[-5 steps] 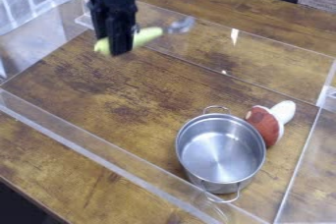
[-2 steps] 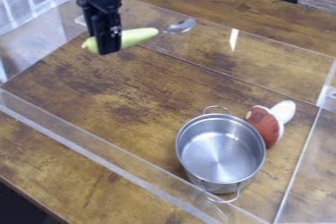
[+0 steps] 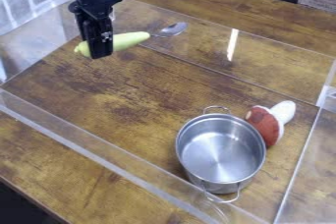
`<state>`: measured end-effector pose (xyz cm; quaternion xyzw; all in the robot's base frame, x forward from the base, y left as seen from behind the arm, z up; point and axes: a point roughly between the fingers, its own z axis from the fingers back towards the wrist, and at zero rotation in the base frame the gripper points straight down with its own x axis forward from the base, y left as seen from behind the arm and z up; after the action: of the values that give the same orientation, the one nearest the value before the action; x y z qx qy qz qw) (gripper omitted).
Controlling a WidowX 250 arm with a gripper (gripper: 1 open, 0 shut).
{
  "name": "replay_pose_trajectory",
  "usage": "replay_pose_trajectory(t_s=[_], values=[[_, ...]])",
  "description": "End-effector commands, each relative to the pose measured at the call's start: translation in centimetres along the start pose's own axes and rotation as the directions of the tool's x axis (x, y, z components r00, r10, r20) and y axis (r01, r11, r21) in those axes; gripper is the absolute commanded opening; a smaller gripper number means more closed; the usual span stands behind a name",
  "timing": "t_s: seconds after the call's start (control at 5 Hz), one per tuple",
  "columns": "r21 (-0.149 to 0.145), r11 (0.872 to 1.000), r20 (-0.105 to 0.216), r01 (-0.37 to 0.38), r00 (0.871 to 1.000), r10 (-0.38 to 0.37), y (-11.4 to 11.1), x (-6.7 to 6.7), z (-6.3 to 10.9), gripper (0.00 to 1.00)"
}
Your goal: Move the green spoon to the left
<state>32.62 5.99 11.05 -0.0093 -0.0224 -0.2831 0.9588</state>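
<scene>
While the task calls for a leftward shift, the spoon [image 3: 121, 40] hangs near the table's [image 3: 132, 90] far-left corner, handle end pinched so its silver bowl trails right. The gripper [image 3: 94, 45] points down, jaws clamped tight on the handle; pot [image 3: 221, 155] and mushroom toy [image 3: 270, 123] sit by the near-right edge

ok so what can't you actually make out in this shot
- Gripper fingertips: dark and blurred, so their contact with the green spoon is unclear.
- Part of the spoon's handle: hidden behind the gripper.
- Arm above the gripper: cut off by the top edge.
- Mushroom toy: partly hidden behind the pot.
</scene>
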Motion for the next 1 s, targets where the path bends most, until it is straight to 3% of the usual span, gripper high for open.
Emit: replay_pose_trajectory(t_s=[0.0, 0.2, 0.4, 0.6, 0.8], values=[[0.073, 0.995, 0.064, 0.075, 0.995, -0.079, 2.5, -0.8, 2.5, 0.0], [0.076, 0.984, 0.065, 0.161, 0.984, -0.166, 4.3, -1.9, 1.8, 0.0], [0.063, 0.966, 0.068, 0.252, 0.964, -0.256, 5.1, -2.6, 0.4, 0.0], [0.047, 0.933, 0.075, 0.358, 0.93, -0.36, 5.4, -2.8, -1.3, 0.0], [0.034, 0.885, 0.084, 0.465, 0.881, -0.466, 6.0, -2.6, -2.7, 0.0]])
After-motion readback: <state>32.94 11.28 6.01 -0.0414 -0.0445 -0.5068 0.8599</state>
